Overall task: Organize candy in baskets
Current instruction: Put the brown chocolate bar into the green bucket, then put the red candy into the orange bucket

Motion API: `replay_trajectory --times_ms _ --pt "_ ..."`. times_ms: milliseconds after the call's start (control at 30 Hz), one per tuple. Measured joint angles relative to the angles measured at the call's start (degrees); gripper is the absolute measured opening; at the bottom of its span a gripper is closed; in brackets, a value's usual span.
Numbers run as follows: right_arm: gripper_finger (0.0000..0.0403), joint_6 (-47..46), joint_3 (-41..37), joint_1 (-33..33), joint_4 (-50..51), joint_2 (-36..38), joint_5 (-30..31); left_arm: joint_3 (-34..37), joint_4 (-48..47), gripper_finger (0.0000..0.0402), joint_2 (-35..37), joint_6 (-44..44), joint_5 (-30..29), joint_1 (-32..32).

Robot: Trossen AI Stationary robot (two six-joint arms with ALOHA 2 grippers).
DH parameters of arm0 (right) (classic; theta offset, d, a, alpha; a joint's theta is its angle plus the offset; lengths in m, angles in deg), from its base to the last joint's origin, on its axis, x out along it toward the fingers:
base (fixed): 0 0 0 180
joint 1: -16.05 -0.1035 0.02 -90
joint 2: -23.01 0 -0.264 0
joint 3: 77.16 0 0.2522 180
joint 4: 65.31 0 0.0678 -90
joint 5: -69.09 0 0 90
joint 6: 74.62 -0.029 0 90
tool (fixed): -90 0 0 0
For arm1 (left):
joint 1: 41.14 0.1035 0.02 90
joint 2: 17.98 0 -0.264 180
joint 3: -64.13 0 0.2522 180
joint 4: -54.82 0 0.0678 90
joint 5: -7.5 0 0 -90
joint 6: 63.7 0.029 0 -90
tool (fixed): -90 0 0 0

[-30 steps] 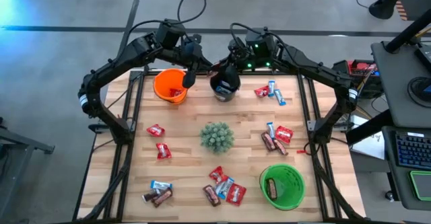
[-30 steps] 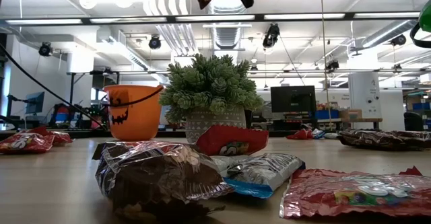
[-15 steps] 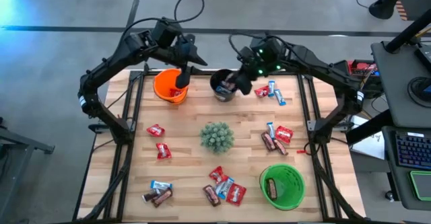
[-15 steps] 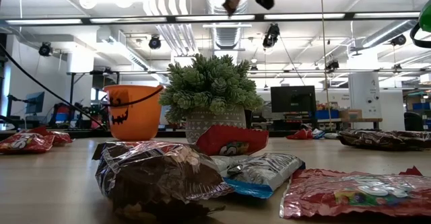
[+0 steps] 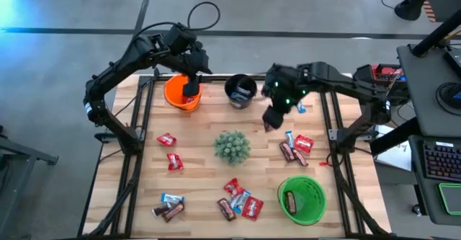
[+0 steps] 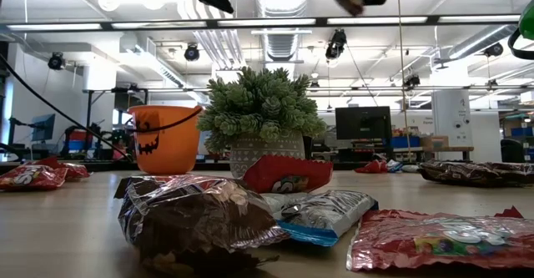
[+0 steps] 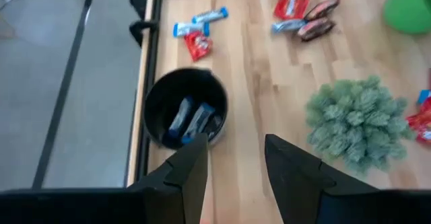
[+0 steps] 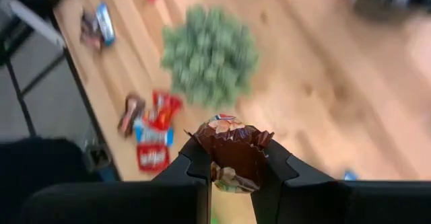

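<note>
- Nearest the table's front edge, loose candy lies untouched: a dark brown bar (image 6: 196,215) with its long axis roughly across the low view, and a blue-and-silver one (image 6: 325,214) angled beside it.
- The green basket (image 5: 302,199) already holds one bar; the plant (image 5: 232,146) sits mid-table.
- Our right gripper (image 5: 272,117) has swung away from the black basket (image 5: 240,91) and now hangs over the bare wood right of the plant. Its fingers are clamped on a brown-wrapped candy (image 8: 232,150), crumpled end sticking out past the tips, long axis running along the fingers.
- We judge that this brown bar is headed toward the green basket, so that sort is midway.
- Our left gripper (image 5: 189,89), a second ago closed above the orange basket (image 5: 180,92), now has its fingers (image 7: 192,167) apart and empty. We read that as a candy just handed to the right gripper.
- In the black basket, blue-and-silver bars (image 7: 192,120) lie side by side.
</note>
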Motion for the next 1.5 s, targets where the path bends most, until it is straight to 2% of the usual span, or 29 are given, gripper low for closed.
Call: replay_trajectory --times_ms 233,500,733,967,1167,1500 --pt "0.0043 -8.54 0.0 -9.32 3.72 0.04 0.43 0.04 -0.47 0.013 -0.02 -0.09 -5.39 0.02" --pt "0.0042 -22.12 -0.02 -22.6 10.14 0.07 5.75 0.04 -2.89 0.0129 -0.02 -0.58 -5.59 0.0" --pt "0.004 -34.34 -0.36 -33.32 10.64 0.07 10.53 0.06 -3.53 0.0129 -0.02 -1.29 -5.57 0.0" --pt "0.0039 -43.53 -3.6 -40.23 10.77 0.07 10.66 0.06 -3.52 0.0129 -0.02 -1.44 -5.57 0.0" --pt "0.0042 -46.76 -6.89 -43.47 10.68 0.04 10.09 0.06 -3.51 0.0129 -0.03 -1.46 -5.57 0.0" --pt "0.0163 -47.11 -9.42 -44.09 10.11 -0.09 10.07 0.08 -3.38 0.0129 -0.04 -1.68 -6.14 0.0"
